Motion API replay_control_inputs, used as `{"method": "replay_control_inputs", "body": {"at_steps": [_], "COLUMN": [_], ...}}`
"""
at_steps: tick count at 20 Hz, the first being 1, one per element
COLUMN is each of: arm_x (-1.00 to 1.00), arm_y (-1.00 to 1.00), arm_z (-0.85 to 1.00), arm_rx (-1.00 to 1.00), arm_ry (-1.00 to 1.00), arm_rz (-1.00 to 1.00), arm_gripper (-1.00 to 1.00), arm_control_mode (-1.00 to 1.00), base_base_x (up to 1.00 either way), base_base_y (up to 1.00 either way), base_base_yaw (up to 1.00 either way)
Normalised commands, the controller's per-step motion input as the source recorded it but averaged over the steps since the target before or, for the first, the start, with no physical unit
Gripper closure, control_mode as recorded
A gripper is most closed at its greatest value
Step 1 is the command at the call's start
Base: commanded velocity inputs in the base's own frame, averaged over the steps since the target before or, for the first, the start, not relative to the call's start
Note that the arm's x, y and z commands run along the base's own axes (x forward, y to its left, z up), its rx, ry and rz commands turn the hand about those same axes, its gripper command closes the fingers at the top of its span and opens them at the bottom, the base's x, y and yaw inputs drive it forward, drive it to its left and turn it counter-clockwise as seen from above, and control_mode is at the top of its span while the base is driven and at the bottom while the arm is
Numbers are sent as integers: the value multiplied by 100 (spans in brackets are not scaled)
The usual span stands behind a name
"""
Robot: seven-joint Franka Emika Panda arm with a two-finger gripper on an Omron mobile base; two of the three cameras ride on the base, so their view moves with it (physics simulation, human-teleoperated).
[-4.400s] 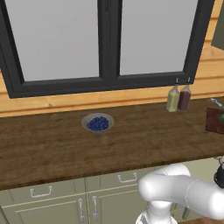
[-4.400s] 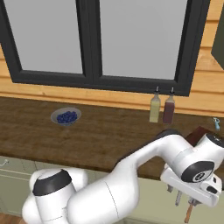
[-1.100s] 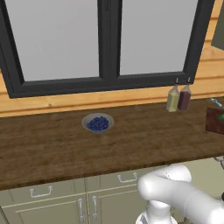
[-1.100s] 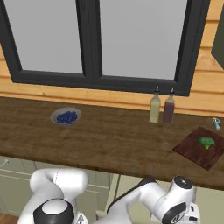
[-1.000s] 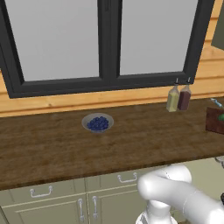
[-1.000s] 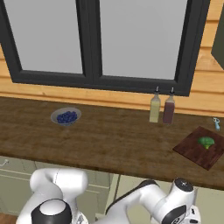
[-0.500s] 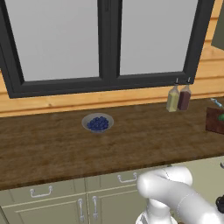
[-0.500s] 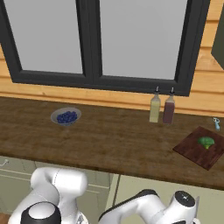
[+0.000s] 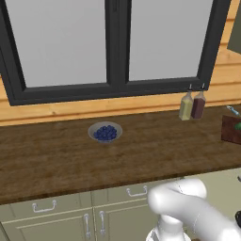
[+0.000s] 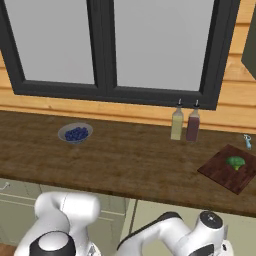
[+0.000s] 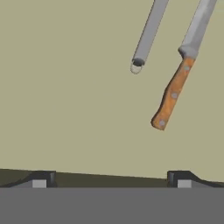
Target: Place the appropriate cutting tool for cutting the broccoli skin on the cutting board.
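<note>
My gripper (image 11: 110,178) is open, its two dark fingertips (image 11: 40,178) wide apart with nothing between them. Ahead of it, before a flat beige cabinet front, hangs a knife (image 11: 173,94) with an orange-brown riveted handle and a grey blade. Next to it hangs a grey round-handled utensil (image 11: 146,37) whose head is cut off by the frame. Both hang apart from the fingers. The cutting board (image 10: 227,169) sits at the counter's right end with the broccoli (image 10: 235,161) on it. The left base view shows that cutting board (image 9: 230,130) at its right edge.
A bowl of blue berries (image 10: 75,133) stands on the brown wooden countertop (image 10: 130,160). Two bottles (image 10: 184,125) stand by the window sill. A small light-blue utensil (image 10: 247,141) lies behind the board. My arm (image 9: 188,212) bends down below the counter's front edge, before the cabinet fronts (image 9: 61,221).
The arm has sunk lower below the counter's front edge in both base views. The things on the counter have not moved, and the jaws stay wide.
</note>
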Motion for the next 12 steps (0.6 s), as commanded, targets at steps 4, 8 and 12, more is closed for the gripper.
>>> {"method": "replay_control_inputs", "body": {"at_steps": [4, 8, 12], "arm_x": [39, 35, 44], "arm_y": [-56, -49, -39], "arm_z": [7, 0, 0], "arm_rx": [0, 1, 5], "arm_ry": [0, 0, 0], "arm_rz": [0, 0, -3], "arm_gripper": [-100, -100, -100], "arm_control_mode": [-100, -100, -100], "base_base_x": [0, 0, 0], "base_base_y": [0, 0, 0], "base_base_yaw": [0, 0, 0]}}
